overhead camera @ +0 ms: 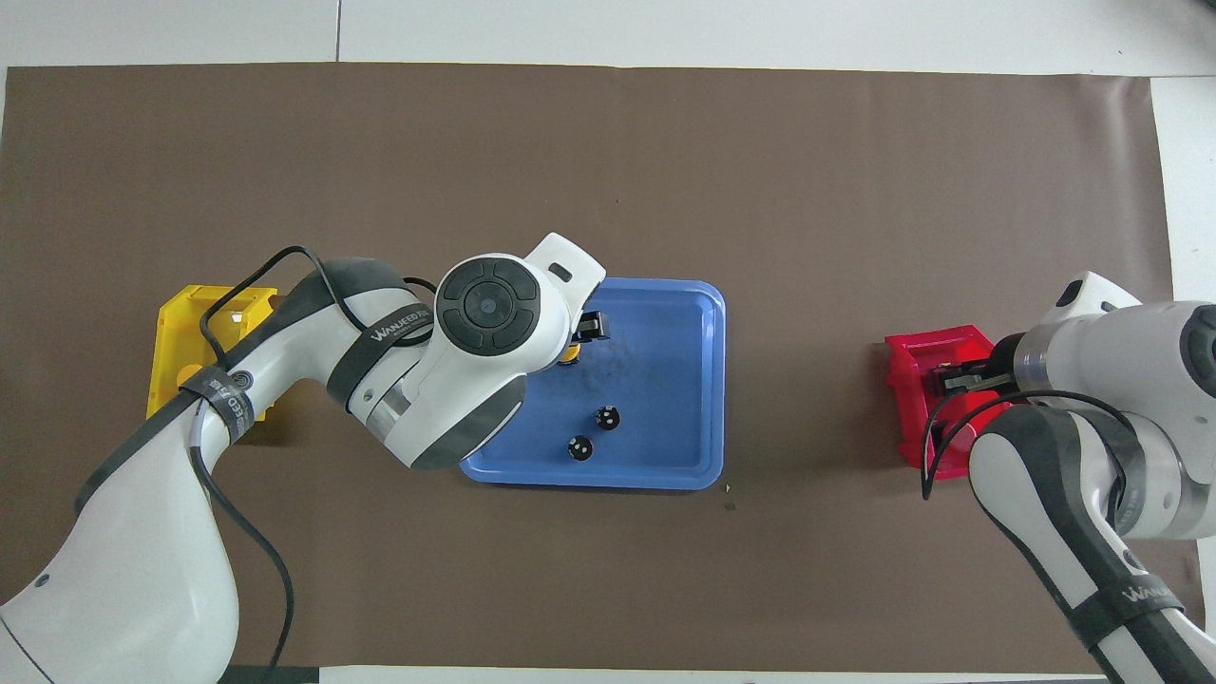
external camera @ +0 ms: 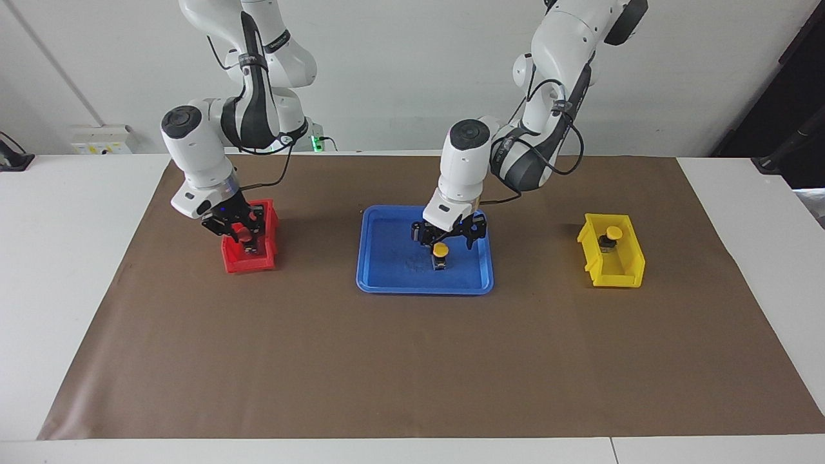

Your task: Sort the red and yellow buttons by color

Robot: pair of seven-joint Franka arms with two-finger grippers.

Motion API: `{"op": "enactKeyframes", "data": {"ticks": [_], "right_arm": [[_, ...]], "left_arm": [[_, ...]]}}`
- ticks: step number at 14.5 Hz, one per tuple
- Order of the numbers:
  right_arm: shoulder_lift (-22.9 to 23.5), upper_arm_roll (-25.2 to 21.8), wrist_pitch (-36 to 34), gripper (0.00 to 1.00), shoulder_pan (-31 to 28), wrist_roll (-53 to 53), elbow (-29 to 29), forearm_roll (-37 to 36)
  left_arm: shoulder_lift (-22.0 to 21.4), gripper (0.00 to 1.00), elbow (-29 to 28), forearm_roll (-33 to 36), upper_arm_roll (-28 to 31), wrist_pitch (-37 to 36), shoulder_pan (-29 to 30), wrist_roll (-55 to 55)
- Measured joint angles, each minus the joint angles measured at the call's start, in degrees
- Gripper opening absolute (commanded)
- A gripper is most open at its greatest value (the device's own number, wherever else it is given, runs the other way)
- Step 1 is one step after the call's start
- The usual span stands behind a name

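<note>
A yellow button point(external camera: 440, 251) stands in the blue tray point(external camera: 387, 277); my left gripper point(external camera: 446, 237) is right over it, at its cap. In the overhead view only an edge of this button point(overhead camera: 570, 354) shows under the left arm. A second yellow button point(external camera: 612, 234) stands in the yellow bin point(external camera: 619, 274). My right gripper point(external camera: 240, 229) is down in the red bin point(external camera: 248, 263), with a red button point(external camera: 243, 234) at its tip. The overhead view shows the right gripper point(overhead camera: 961, 380) over the red bin point(overhead camera: 912, 380). The other red button is hidden.
Two dark capless cylinders point(overhead camera: 608, 416) point(overhead camera: 579, 446) stand in the blue tray point(overhead camera: 665, 380), nearer to the robots than the yellow button. The yellow bin point(overhead camera: 176, 351) is partly covered by the left arm. A brown mat point(external camera: 412, 361) covers the table.
</note>
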Motion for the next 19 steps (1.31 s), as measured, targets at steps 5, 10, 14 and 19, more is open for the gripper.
{"op": "enactKeyframes", "data": {"ticks": [5, 10, 14, 19], "right_arm": [[0.00, 0.02, 0.40, 0.46, 0.17, 0.00, -0.77, 0.00], [0.00, 0.06, 0.83, 0.59, 0.50, -0.09, -0.90, 0.00], [-0.01, 0.06, 0.68, 0.64, 0.50, -0.93, -0.45, 0.00], [-0.23, 0.06, -6.80, 0.78, 0.50, -0.98, 5.67, 0.00]], "left_arm": [[0.24, 0.95, 0.14, 0.04, -0.74, 0.00, -1.04, -1.74], [1.15, 0.92, 0.17, 1.14, -0.73, 0.29, -1.06, -1.98], [2.24, 0.81, 0.19, 1.25, -0.72, 1.40, -1.05, -2.04], [2.49, 0.34, 0.24, 1.30, -0.72, 1.45, -1.05, -2.08]]}}
